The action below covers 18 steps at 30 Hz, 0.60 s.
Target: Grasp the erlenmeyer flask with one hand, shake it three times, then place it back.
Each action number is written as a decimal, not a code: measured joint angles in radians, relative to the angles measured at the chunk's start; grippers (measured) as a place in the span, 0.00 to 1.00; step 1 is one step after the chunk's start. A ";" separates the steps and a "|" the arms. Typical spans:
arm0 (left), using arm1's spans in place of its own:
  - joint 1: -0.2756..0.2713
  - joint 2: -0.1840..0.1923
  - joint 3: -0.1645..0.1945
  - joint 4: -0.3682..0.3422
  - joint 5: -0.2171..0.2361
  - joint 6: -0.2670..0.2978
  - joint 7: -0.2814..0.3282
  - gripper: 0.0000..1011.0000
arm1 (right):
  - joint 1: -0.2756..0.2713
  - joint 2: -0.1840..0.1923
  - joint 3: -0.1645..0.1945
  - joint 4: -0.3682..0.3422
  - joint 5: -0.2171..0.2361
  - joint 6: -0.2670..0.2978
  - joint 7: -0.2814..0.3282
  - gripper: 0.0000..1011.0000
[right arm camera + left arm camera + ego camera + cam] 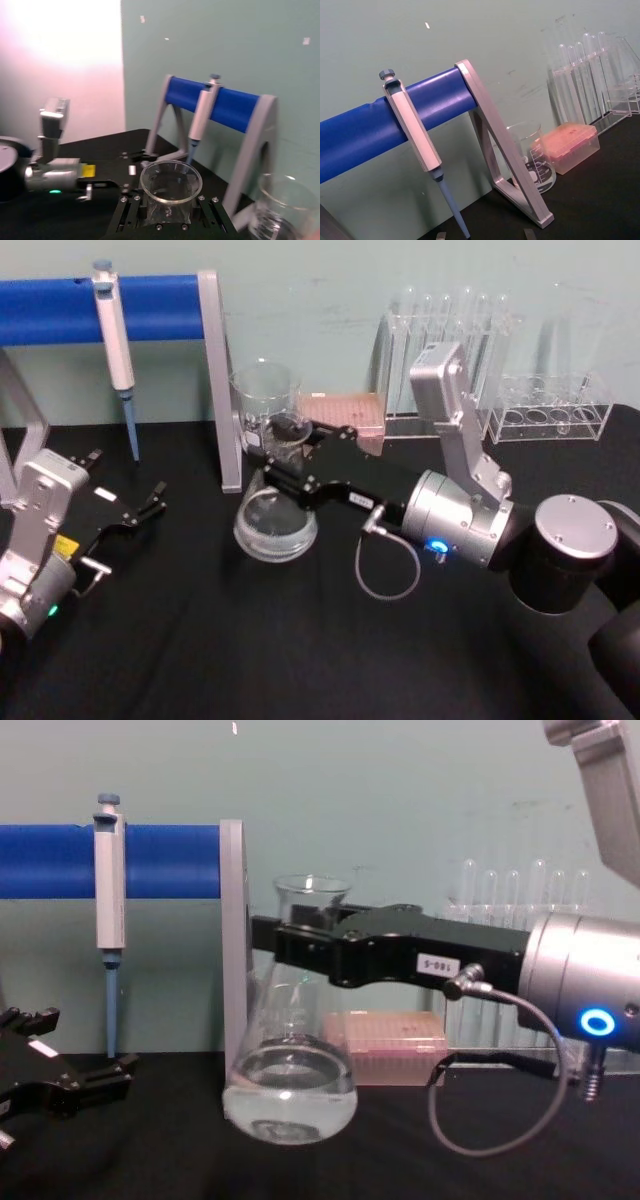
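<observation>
**Head view.** Shows the right gripper (282,453) reaching in from the right edge of the table (250,640), its 2 fingers clamped on the neck of the erlenmeyer flask (272,525). Places the flask toward the rear edge of the table, a little left of the middle. Sets it just beside the grey upright of the pipette stand (215,380) and in front of the beaker (265,390). Shows the left gripper (128,525) parked near the left edge, well apart from the flask.

**Left wrist view.** Looks past 2 widely spaced fingertips toward the pipette (415,135) hanging on the stand, with the pink tip box (570,145) behind. Confirms the left gripper spread wide and holding nothing.

**Right wrist view.** Looks down on the flared rim of the flask, seated between the fingers, 1 on each side of the neck.

**Chest view.** Shows clear liquid in the wide base and the body tilted, with the base low over the table. Shows the flask lifted, not touching.

**Step in hand (judgement).** Treat the grasp as made and the shaking as the current stage. Cannot read the count of shakes from here.

**Next move (judgement).**
- Hold the clamp firm on the smooth glass.
- Keep the flask clear of the table.
- Swing 3 times in short strokes, away from the upright and the beaker, with the liquid kept below the neck.
- Lower upright onto the same spot, then open.
</observation>
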 joint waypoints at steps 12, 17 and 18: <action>0.000 0.000 0.000 0.000 0.000 0.000 0.000 0.99 | 0.027 0.017 -0.066 0.001 0.041 -0.009 0.087 0.44; 0.000 0.000 0.000 0.000 0.000 0.000 0.000 0.99 | 0.044 0.025 -0.090 0.011 0.058 -0.020 0.123 0.44; 0.000 0.000 0.000 0.000 0.000 0.000 0.000 0.99 | 0.048 0.028 -0.096 0.012 0.062 -0.023 0.134 0.45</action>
